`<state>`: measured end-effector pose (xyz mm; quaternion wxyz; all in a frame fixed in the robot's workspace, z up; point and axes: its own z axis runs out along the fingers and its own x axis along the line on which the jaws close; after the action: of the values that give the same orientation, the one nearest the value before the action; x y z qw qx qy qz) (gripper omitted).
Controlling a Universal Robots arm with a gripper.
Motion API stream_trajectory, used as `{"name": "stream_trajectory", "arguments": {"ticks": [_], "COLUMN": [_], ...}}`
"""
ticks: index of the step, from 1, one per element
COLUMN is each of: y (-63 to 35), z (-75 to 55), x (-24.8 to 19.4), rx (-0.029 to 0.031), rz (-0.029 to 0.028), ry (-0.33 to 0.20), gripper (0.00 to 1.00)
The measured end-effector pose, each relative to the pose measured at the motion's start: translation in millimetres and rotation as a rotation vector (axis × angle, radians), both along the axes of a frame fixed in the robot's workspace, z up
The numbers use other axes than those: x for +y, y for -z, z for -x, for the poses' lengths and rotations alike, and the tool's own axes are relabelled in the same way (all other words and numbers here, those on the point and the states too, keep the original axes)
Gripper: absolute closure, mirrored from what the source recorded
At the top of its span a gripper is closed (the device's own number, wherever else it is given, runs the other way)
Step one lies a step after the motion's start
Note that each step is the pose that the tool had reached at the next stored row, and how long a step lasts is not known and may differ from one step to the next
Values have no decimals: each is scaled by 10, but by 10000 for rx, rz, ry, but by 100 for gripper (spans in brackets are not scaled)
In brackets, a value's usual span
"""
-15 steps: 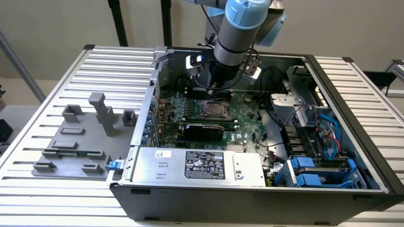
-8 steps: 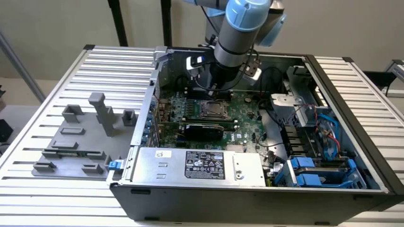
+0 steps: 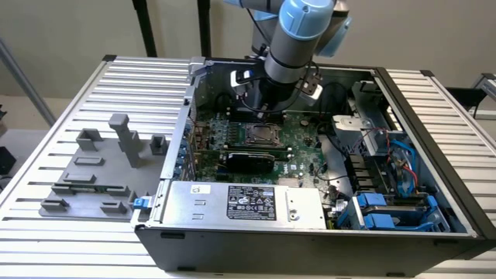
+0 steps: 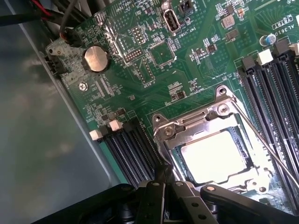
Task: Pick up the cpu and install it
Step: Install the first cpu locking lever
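Hanging just over the socket, the gripper [image 4: 161, 186] had its jaws pressed together with nothing pinched between them, their dark tips nearly above the socket frame's [image 4: 187, 128] edge. The cpu [image 4: 216, 156], its pale metal top bright in the wrist view, already lay seated inside that frame on the green motherboard [image 4: 187, 70]; in the exterior view it showed as a small grey square [image 3: 259, 133] below the arm [image 3: 291, 52].

Judging from this, the risk lay in how close the closed tips stood to the load plate and the thin retention lever [image 4: 261, 140]: a drop or sideways slip might knock the chip askew in its seat, bend the lever, or scrape the dark memory slots [image 4: 133, 154] beside the socket.

Beyond the socket sat a round coin battery [image 4: 96, 59] and a header marked "INT USB2" [image 4: 172, 21]; near the board's edge "AL3610" seemed printed, though I could not be sure. Farther off, the power supply [image 3: 244, 203] carried a black label too small to read, and grey fixture blocks [image 3: 108, 163] stood on the ribbed surface [image 3: 46, 238] outside the case [image 3: 310, 250].
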<state>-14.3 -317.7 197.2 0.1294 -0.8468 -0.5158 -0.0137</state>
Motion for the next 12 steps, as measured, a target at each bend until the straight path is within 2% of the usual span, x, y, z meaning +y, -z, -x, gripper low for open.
{"name": "stream_trajectory", "arguments": {"ticks": [12], "y": [8], "z": [-99], "x": [-10], "rx": [1], "rz": [0], "ry": [0], "gripper": [89]}}
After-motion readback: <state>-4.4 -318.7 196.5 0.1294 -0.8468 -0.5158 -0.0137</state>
